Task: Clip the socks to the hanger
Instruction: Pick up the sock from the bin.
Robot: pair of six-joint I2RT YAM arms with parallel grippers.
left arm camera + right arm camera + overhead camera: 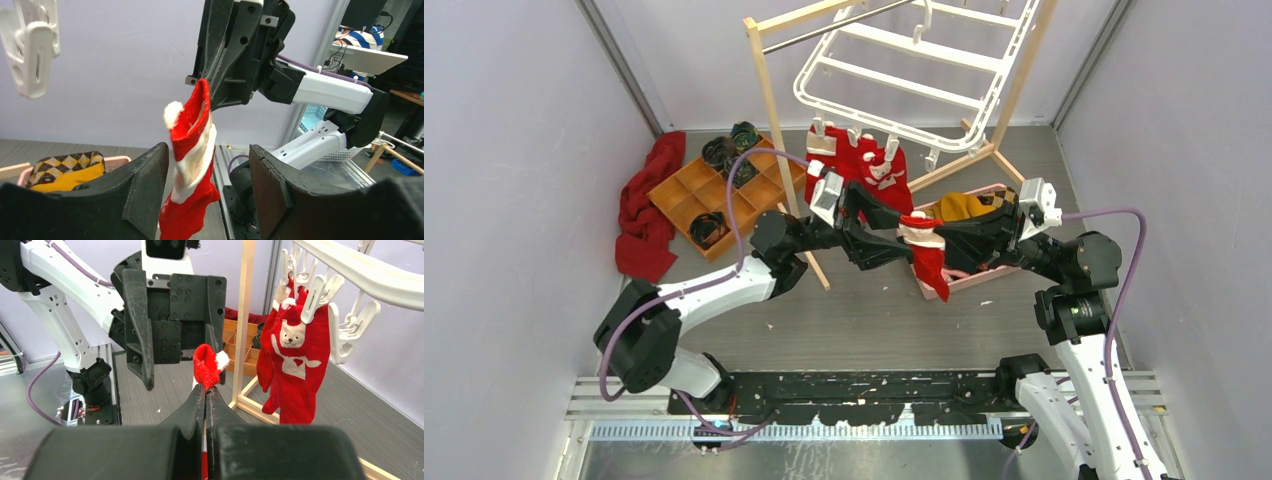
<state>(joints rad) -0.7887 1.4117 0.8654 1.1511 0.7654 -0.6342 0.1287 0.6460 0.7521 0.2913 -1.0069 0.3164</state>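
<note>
1. Red sock [192, 165] with white stripes and a white pom-pom at the cuff: hanging toe-down in mid-air between the two arms, above the near edge of a pink basket [969, 280].
2. Right claw [205, 390]: fully closed, pinching the cuff edge of that sock from the side; carrying the sock alone.
3. Left claw [207, 150]: partly open, one finger on each side of the sock's body below the cuff. Gripping nothing; contact between fingers and fabric impossible to confirm from the wrist view.
4. White plastic hanger [365, 275]: rectangular frame with crossbars, tilted, hooked on the metal rod of a light wooden rack [774, 130]. Sits above and behind both claws.
5. Clipped socks [295, 360]: red pairs already pinned to the frame's near edge, one showing a white bear with a heart. Just beside the held sock, apart from it.
6. Free clip [32, 55]: white, dangling at upper left of the left wrist view, well apart from the held sock.
7. Inside the pink basket: mustard garment [959, 207] and a checkered garment [65, 162].
8. Far left on the grey counter [864, 310]: wooden compartment tray [689, 195] holding dark rolled items, dark red cloth [644, 215] bunched against its left side.
</note>
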